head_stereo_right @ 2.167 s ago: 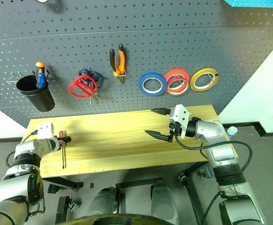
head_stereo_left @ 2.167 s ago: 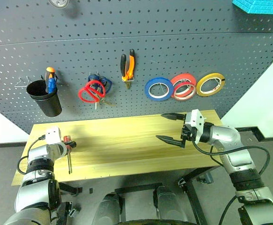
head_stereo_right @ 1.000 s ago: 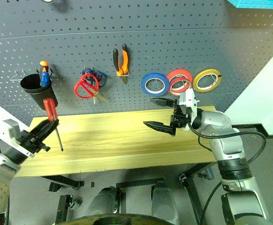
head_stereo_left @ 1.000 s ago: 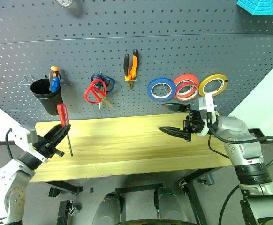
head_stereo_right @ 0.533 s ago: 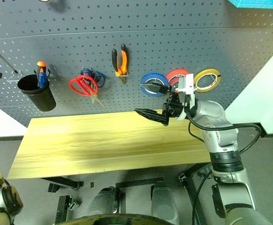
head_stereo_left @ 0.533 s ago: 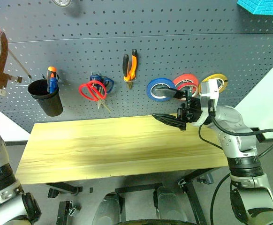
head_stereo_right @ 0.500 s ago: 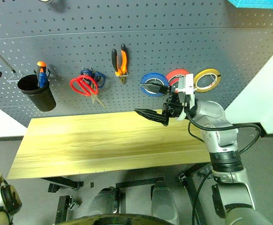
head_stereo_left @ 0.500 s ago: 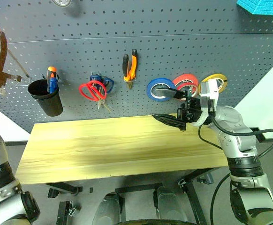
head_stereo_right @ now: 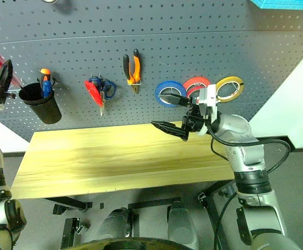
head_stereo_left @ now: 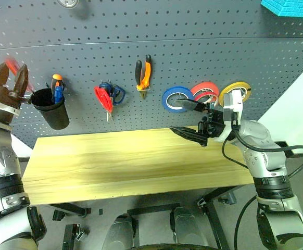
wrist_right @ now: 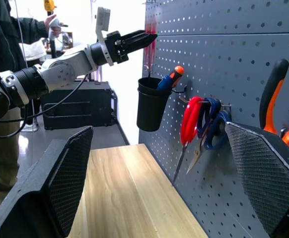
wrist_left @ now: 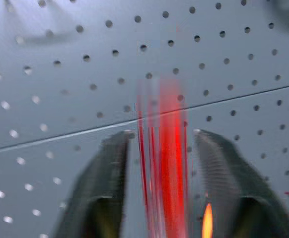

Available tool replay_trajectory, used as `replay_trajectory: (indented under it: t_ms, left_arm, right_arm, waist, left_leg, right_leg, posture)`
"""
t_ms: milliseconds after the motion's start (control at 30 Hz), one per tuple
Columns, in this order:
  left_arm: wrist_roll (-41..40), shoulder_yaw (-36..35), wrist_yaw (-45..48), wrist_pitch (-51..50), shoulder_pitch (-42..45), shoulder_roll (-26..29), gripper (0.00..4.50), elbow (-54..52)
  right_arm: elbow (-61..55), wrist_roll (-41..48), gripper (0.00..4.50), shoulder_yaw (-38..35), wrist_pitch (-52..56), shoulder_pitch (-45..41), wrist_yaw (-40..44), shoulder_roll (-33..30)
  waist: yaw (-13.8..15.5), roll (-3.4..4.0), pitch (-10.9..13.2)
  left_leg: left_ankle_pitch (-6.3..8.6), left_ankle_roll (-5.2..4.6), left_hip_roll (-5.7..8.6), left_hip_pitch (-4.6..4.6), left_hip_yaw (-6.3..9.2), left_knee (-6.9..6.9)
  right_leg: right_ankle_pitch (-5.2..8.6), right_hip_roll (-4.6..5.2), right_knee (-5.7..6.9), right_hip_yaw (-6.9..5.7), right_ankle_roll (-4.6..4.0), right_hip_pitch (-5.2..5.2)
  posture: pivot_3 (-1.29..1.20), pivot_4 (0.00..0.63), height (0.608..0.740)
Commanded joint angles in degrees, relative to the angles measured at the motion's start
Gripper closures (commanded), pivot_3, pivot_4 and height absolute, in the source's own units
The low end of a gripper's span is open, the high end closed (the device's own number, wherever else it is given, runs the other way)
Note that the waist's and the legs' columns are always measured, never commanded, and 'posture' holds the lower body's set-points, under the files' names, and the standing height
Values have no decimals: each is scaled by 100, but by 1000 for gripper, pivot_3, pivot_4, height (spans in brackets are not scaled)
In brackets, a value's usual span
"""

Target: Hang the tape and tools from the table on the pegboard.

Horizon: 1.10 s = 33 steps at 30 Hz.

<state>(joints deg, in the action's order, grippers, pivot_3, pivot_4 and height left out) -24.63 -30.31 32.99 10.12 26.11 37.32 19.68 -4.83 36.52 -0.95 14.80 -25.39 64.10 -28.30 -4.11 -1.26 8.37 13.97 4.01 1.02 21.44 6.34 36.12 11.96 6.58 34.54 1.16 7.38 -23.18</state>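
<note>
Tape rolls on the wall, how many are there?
4, all hanging in a row on the pegboard: the blue roll, two red rolls and the yellow roll. The robot's right hand partly covers the red ones.

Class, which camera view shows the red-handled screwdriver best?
The right wrist view: the screwdriver hangs upright between the left tool fingers, above the black cup. The left wrist view gives a blurred red streak; the eye views show a red smear at the frame's left edge.
</note>
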Motion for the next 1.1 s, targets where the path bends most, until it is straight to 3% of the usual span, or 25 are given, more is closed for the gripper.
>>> replay_trajectory:
  t_ms: [33,100,233,400,533,733,900,1100]
  left_arm:
    - [-15,-125,-117,296,104,25,823,-63]
    - [-154,-222,-179,246,31,2,175,-248]
    - [-850,-390,-2,-462,-639,-14,175,-1324]
    - [-1387,-392,448,-1128,-2565,-126,175,-3284]
    - [-438,225,473,-1144,-4196,-385,175,-4062]
    - [1109,1232,200,86,-4948,-1151,175,-3067]
    - [1598,1565,-51,1097,-5067,-1729,175,-1810]
    - [1918,1571,-441,1941,-5109,-1877,175,-593]
  right_arm:
    - [-273,34,0,-176,-33,21,-22,-83]
    - [-275,31,0,-179,-30,49,-21,-102]
    - [-253,-56,0,-181,-64,187,18,-204]
    - [-11,-432,0,-206,-388,597,45,-412]
    - [710,-1357,0,-121,-1235,1071,-138,-595]
    - [2390,-2205,0,-252,-2690,1607,-414,-683]
    - [3786,-2308,0,-537,-3454,1831,-572,-756]
    - [4513,-2321,0,-752,-3763,1899,-614,-812]
  waist:
    - [-2,-1,-2]
    - [-3,-1,-2]
    - [-17,-3,-5]
    - [-29,0,-8]
    - [18,6,-35]
    - [14,35,-66]
    - [10,47,-99]
    - [10,73,-133]
  left_leg:
    - [0,0,0,0,0,0]
    - [0,0,0,-1,0,2]
    - [0,1,0,-1,0,2]
    - [1,0,-3,-1,-8,-10]
    - [1,0,-4,-4,-9,-1]
    - [10,15,-4,-10,-10,16]
    - [3,-1,-3,-8,-17,9]
    - [5,-5,-7,-15,-14,3]
  right_leg:
    - [0,0,0,0,0,0]
    - [-1,0,2,0,1,0]
    - [-2,0,5,2,2,0]
    - [1,2,-1,9,4,-3]
    - [12,0,-6,9,-23,3]
    - [15,0,-53,1,-20,47]
    - [16,8,-59,3,-19,45]
    - [19,0,-41,2,-14,37]
  posture:
    - [-118,36,740]
    - [-118,36,740]
    - [-118,40,740]
    - [-96,47,740]
    - [-64,55,740]
    - [-56,57,740]
    - [-63,53,740]
    - [-77,44,740]
